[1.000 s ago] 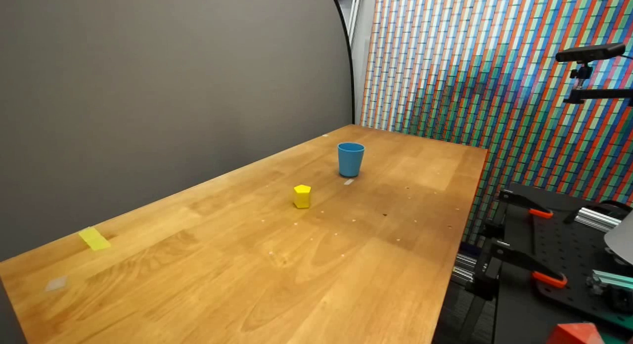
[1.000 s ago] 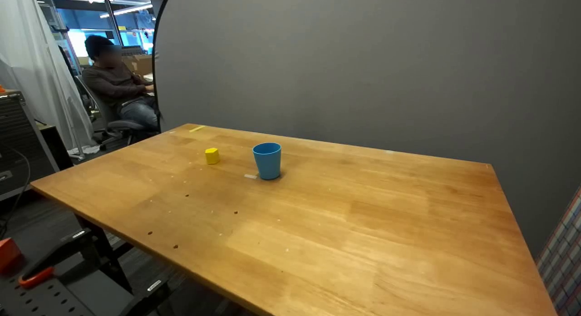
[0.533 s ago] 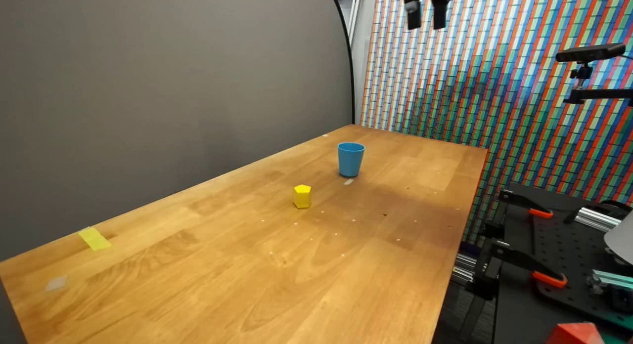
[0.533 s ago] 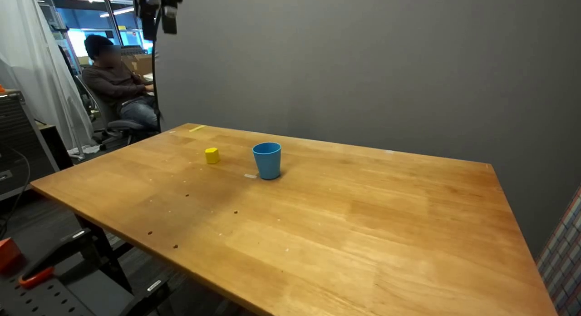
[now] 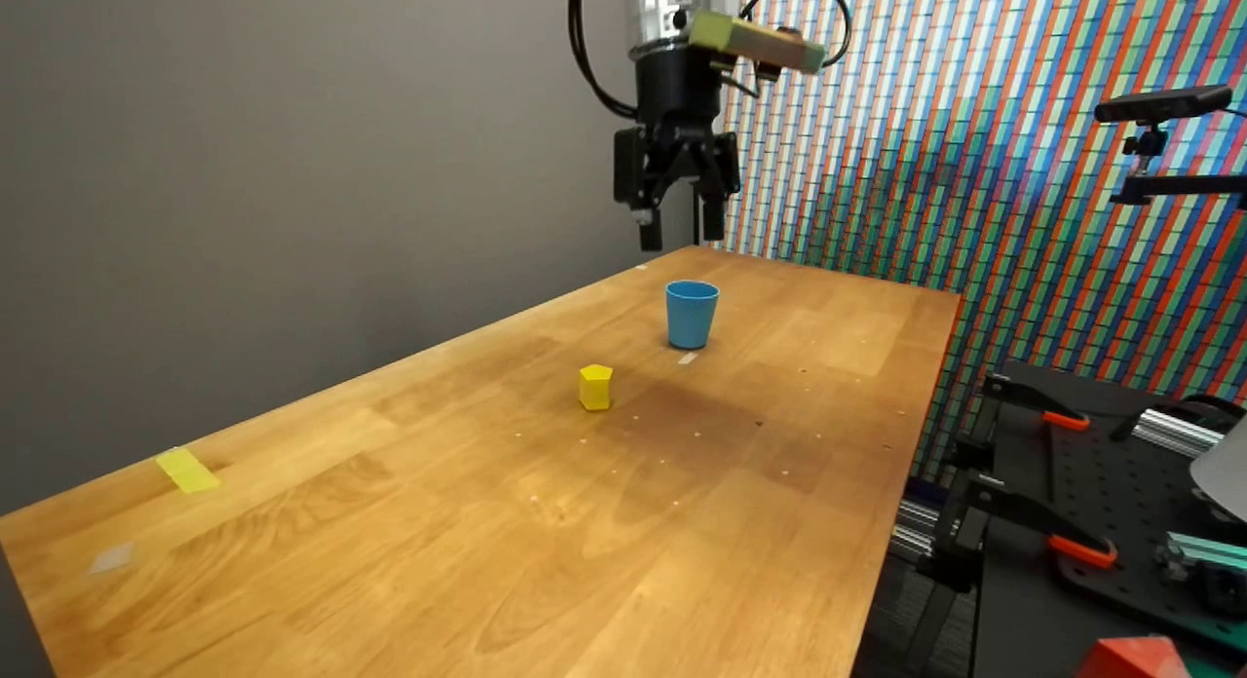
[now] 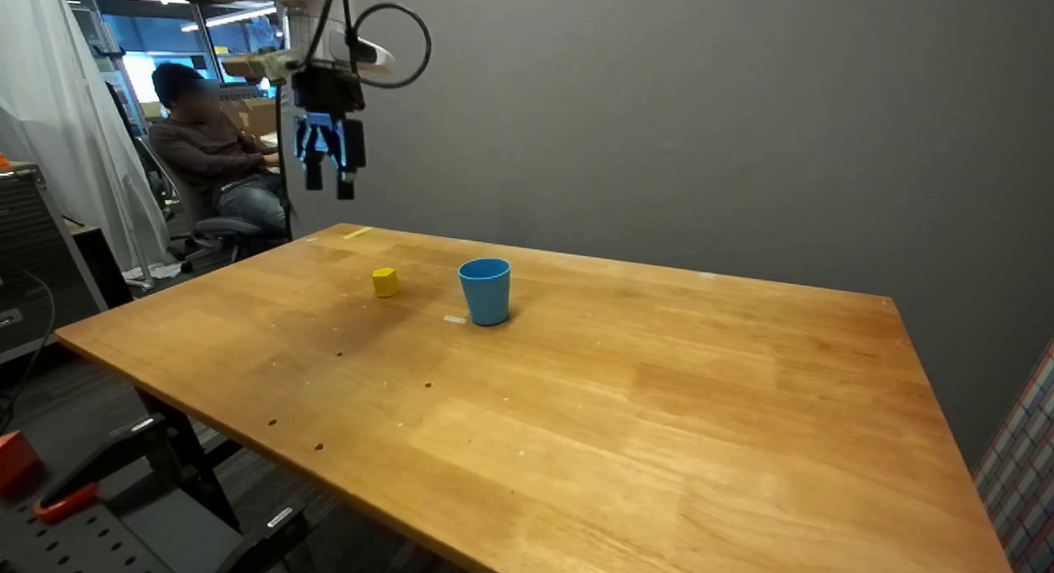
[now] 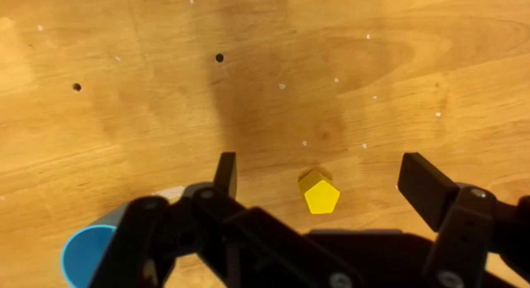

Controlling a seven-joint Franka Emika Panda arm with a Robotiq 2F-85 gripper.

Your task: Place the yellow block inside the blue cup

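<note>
"Hand [image 5: 683,231] first: what's been changed?"

"Brought down from the top edge in both exterior views; spread, nothing held."

"Yellow block [image 7: 321,197]?"

"Not moved. Left standing on the surface [image 6: 700,408], framed by the hand's gap in the wrist view."

"Blue cup [image 6: 486,300]?"

"Upright, apart from the block, not shifted. Reach judged begun; further lowering probably needed before any grasp."

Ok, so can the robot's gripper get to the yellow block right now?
Probably yes, once lowered: the gripper hangs open above the table, nothing shows between it and the yellow block, and the blue cup stands apart.
</note>
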